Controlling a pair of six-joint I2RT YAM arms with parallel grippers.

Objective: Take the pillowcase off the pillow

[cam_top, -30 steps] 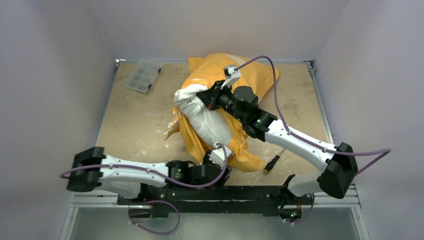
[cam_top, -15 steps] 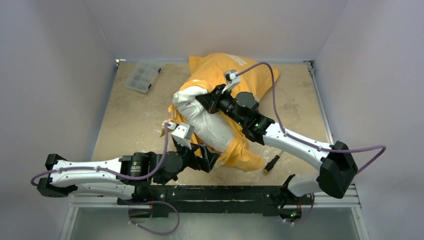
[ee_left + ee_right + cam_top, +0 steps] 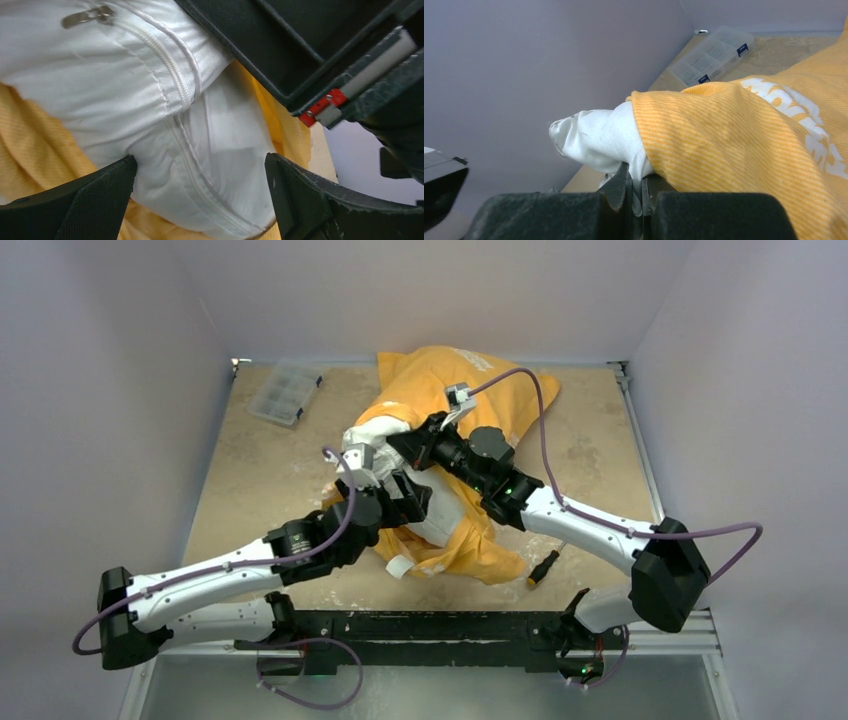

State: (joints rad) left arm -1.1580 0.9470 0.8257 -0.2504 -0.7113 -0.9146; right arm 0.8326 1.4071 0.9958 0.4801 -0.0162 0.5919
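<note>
Position of pillow (image 3: pixel 445 515): middle of counter (image 3: pixel 270 480), bent, partly out of pillowcase (image 3: pixel 480 375). Far end covered by orange cloth. Near part bare and white, with loose orange folds bunched under and beside it toward the near edge. Compartment box (image 3: pixel 285 393) well apart at far left. Screwdriver (image 3: pixel 545 567) near the orange folds on the right.

Right claw (image 3: pixel 636 192): clamped tight on a pinch of white pillow cloth at the mouth of the pillowcase. Orange hem right at the jaws, possibly caught as well; cannot tell.

Left claw (image 3: pixel 200 172): spread wide, one finger (image 3: pixel 85 200) on each side of the bare pillow end, close to the zip seam (image 3: pixel 180 85) and its metal pull (image 3: pixel 87 16). Not closed on anything.

Handling, as judged:
- Expect low weight and no stiffness. Expect compression under any grip on the bulk, then spring-back. Treat such a hold as shallow and prone to slipping.
- Expect a smooth pillow shell against a ribbed woven pillowcase. Allow for drag between the two rather than free sliding.
- Take the pillow at a seam or corner, for the firmer pinch of doubled cloth.
- Take the pillowcase at the hem of its opening, single layer only. Pull away from the anchored pillow end.
- Avoid pinching both layers together, as no separation is likely that way.
- Avoid the zip pull as a hold: small, hard, likely to slide off the pads.
</note>
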